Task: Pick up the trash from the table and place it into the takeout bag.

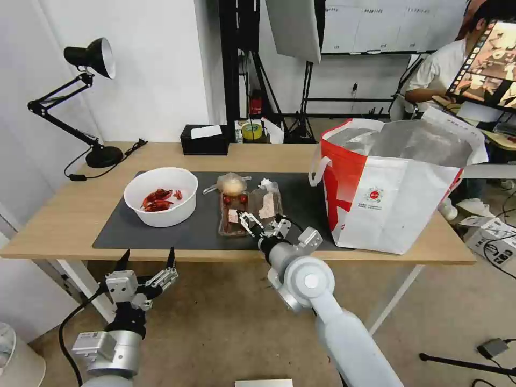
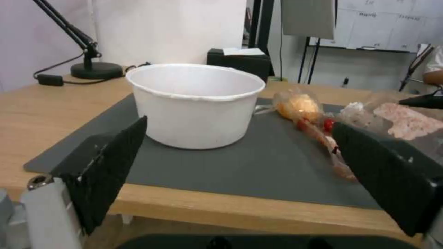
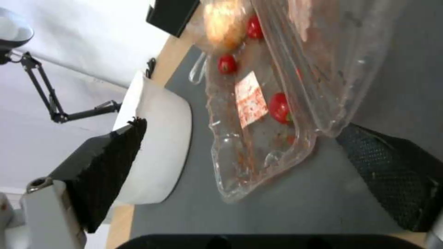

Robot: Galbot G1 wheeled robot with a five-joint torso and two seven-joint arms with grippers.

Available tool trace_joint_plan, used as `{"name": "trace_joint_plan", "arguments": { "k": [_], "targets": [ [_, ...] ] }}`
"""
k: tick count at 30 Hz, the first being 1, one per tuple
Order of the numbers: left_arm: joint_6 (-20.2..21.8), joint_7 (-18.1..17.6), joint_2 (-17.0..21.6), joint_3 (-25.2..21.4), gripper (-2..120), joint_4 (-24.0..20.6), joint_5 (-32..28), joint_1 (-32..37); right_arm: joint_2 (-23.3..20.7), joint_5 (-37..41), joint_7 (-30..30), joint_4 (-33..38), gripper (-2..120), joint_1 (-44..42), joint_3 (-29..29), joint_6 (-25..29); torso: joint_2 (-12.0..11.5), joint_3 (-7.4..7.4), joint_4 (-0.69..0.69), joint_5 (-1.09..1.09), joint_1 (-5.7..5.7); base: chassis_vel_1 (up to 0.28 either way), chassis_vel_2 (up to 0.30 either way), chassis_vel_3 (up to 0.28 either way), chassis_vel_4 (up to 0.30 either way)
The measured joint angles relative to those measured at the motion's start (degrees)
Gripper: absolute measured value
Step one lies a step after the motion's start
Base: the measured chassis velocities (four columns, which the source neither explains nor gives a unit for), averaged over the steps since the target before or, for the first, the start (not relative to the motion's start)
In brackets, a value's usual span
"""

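Right now the right hand [image 1: 257,224] sits at the near edge of the long light-wood desk [image 1: 59,215], its black fingers spread wide and lined up on the near end of the clear plastic clamshell tray with red bits [image 1: 232,214]. In the right wrist view the two pads flank that tray's rounded corner without touching it yet.

That tray looks thin and flimsy, so it will likely flex and crackle under a squeeze and could slip off smooth pads. The raised rim at the near end, where the plastic is folded and stiffest, seems the best place to pinch; a grip across the open middle would probably just buckle it.

Behind the tray lies a clear bag with a yellowish lump [image 1: 231,185], soft and shapeless, best taken by its knotted neck. A crumpled white tissue [image 1: 264,184] rests beside it, nearly weightless. The white round bowl of red crayfish shells [image 1: 160,195] stands to the left on the dark grey mat [image 1: 177,231]; it is rigid and should be held level by its rim.

The left hand [image 1: 145,264] hangs just off the near desk edge, above the desktop's height, fingers apart and empty. The big boxy white takeout bag with red side panels [image 1: 395,185] stands open on the right.
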Motion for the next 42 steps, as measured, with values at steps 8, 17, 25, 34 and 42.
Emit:
{"name": "trace_joint_plan", "arguments": {
  "k": [8, 17, 25, 34, 42],
  "targets": [
    [-0.3, 0.0, -0.3, 0.1, 100, 0.0, 0.4, 0.3, -0.8, -7.4, -3.6, 0.3, 100, -0.5, -1.2, -0.3, 0.0, 0.00, 0.00, 0.00, 0.00, 0.000, 0.000, 0.000, 0.000],
    [-0.5, 0.1, -0.5, 0.2, 100, 0.0, 0.6, 0.4, -1.4, -9.8, -5.5, 1.1, 100, -0.3, -1.7, -0.6, 0.0, 0.00, 0.00, 0.00, 0.00, 0.000, 0.000, 0.000, 0.000],
    [-0.6, 0.1, -0.4, -0.1, 100, 0.0, 0.5, 0.4, -2.2, -7.5, -5.8, 1.1, 100, 2.1, -2.5, -1.4, 0.0, 0.00, 0.00, 0.00, 0.00, 0.000, 0.000, 0.000, 0.000],
    [-0.6, 0.0, -0.1, -0.5, 100, -0.1, 0.2, 0.3, -4.4, -4.5, -5.6, -0.8, 100, 7.0, -5.1, -2.8, 0.0, 0.00, 0.00, 0.00, 0.00, 0.000, 0.000, 0.000, 0.000],
    [-0.6, 0.0, 0.4, -0.5, 100, -0.1, -0.2, -0.3, -11.1, -13.1, -11.5, -7.0, 89, 20.2, -10.5, -8.7, 0.0, 0.00, 0.00, 0.00, 0.00, 0.000, 0.000, 0.000, 0.000]
  ]
}}
